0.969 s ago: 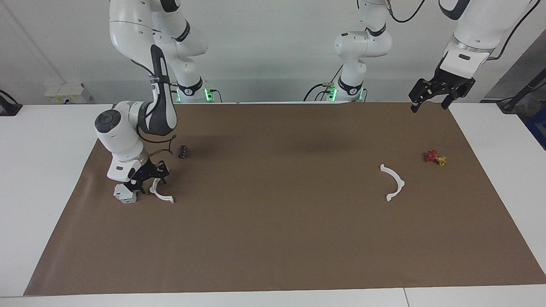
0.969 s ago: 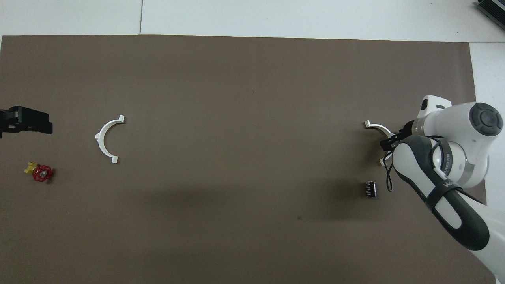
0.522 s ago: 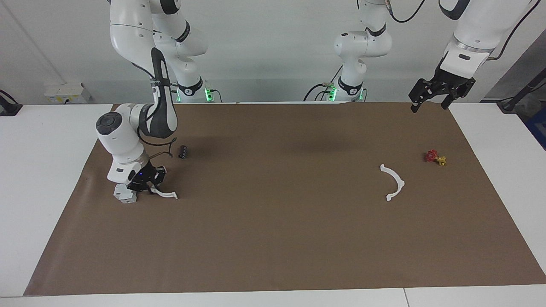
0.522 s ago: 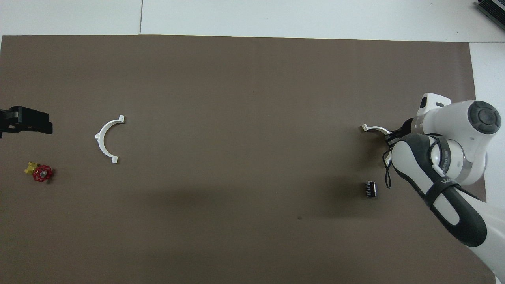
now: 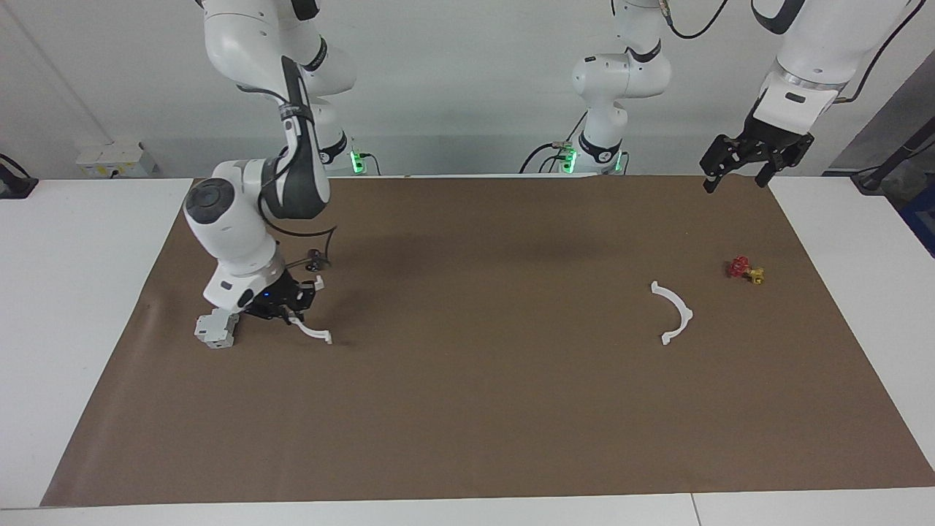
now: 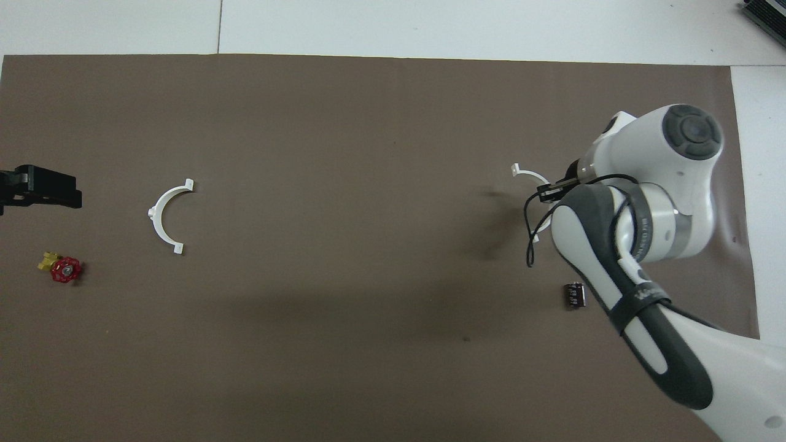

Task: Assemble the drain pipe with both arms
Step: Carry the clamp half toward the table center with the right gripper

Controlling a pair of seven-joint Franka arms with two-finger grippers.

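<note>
we have one drain pipe half (image 5: pixel 315 333) pinched by its middle in the right gripper (image 5: pixel 288 310), lower left of the facing view. could pivot or slip. other half (image 5: pixel 673 313) lies centre right; left gripper (image 5: pixel 738 169), spread wide, waits upper right.

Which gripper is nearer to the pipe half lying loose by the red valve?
The left gripper. It hangs over the mat's edge near its base, apart from the loose pipe half. The right gripper holds the other pipe half at the right arm's end.
</note>
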